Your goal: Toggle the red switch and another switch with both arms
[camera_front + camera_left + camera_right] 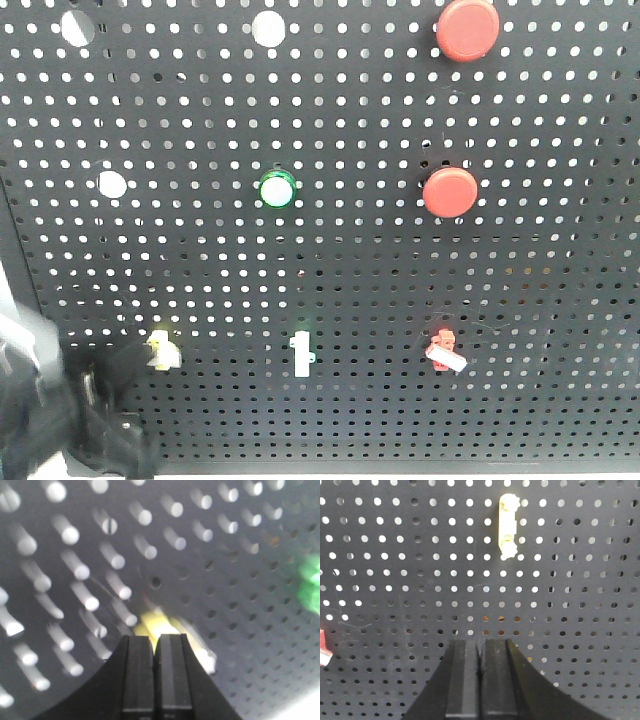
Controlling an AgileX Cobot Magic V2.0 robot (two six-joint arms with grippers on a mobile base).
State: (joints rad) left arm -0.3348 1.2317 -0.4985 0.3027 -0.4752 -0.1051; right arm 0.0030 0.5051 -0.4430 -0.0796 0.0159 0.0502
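- Left hand (155, 641): fingers pressed together, holding nothing. It sits just below the yellow switch (172, 637), which is smeared by blur in this view. Risk: a closed tip arriving off-centre could slip past the tiny lever and strike the pegboard (240, 630) instead.
- Right hand (480, 647): fingers likewise closed and empty. The red switch (323, 649) shows only at the left edge of this view, well apart from the fingertips. Risk: a straight push from here would probably meet bare board.
- Yellow switch (163, 350): pale yellow base, white lever, low on the board's left, near the blurred left arm (60, 420).
- Red switch (445, 350): red base, white lever tilted down to the right, low on the board's right.
- White toggle (302, 352): stands between the two in the same row and could be knocked by mistake.
- Red push buttons (450, 192): higher up and far larger; not the target.
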